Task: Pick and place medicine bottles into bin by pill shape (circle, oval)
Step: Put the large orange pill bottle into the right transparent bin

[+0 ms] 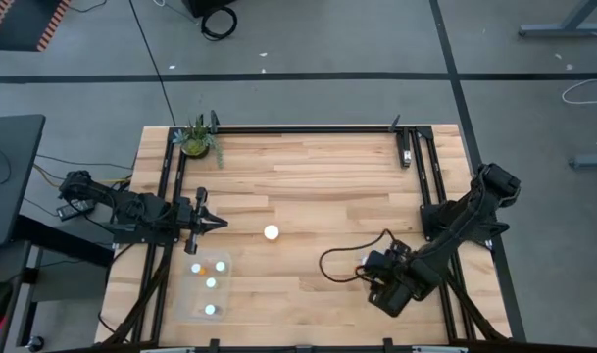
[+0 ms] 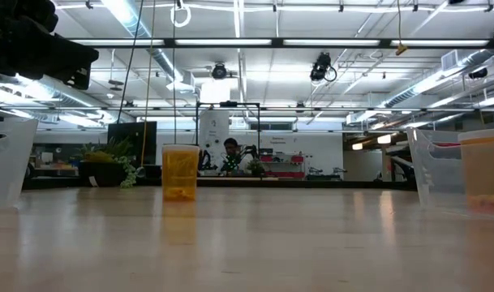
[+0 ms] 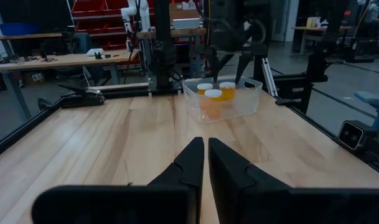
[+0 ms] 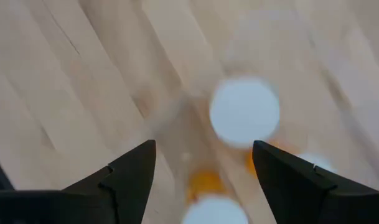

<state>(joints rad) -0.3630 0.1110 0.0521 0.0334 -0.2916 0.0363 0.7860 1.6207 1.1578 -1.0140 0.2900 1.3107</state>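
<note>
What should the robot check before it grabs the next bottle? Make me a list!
1. Right gripper empty: ok, fingers wide apart above white caps.
2. Left gripper ready to grab: not ok, it is shut.
3. A bottle left to sort: ok, one lone bottle stands mid-table.
4. Path from the left gripper to it: ok, nothing lies between.
5. Its pill shape: cannot tell.
6. Room in the bins: ok, the left bin and the right bin both have space.
</note>
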